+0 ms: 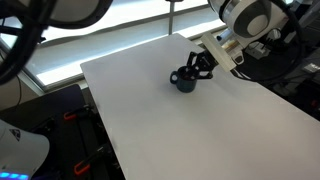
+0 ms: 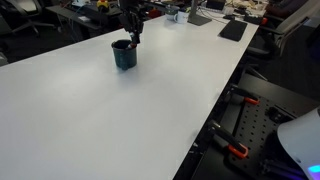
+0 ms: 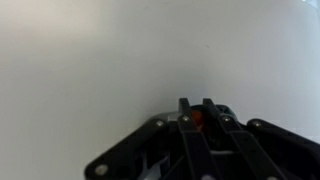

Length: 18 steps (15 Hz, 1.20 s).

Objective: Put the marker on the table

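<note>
The dark blue mug (image 1: 184,84) stands on the white table (image 1: 200,130) and also shows in an exterior view (image 2: 124,55). My gripper (image 1: 198,68) hangs right above the mug's mouth in both exterior views (image 2: 131,36). In the wrist view the two fingers (image 3: 198,108) are close together, with the reddish end of the marker (image 3: 198,120) clamped between them. The rest of the marker is hidden by the fingers. A dark bit of the mug's rim (image 3: 226,111) shows just behind the fingers.
The table's edges run close to the arm's base and dark equipment (image 1: 285,60). Keyboards and clutter (image 2: 232,30) lie at the far end. Orange-marked clamps (image 2: 235,152) sit below the table's edge.
</note>
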Each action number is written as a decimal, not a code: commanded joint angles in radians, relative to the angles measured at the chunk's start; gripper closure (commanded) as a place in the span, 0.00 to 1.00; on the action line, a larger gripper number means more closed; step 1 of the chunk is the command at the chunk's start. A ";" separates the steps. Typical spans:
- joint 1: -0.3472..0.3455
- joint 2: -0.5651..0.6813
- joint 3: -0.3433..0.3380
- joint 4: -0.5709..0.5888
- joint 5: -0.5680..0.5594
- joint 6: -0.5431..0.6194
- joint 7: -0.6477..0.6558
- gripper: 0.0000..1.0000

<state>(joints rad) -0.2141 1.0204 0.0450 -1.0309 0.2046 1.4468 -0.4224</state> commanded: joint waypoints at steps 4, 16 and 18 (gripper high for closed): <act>-0.009 -0.104 -0.008 -0.056 0.021 0.026 0.045 0.96; -0.056 -0.342 -0.029 -0.210 0.018 0.125 0.056 0.96; -0.061 -0.367 -0.037 -0.253 0.020 0.155 0.055 0.96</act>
<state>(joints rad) -0.2750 0.7352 0.0247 -1.1605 0.2195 1.5380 -0.3836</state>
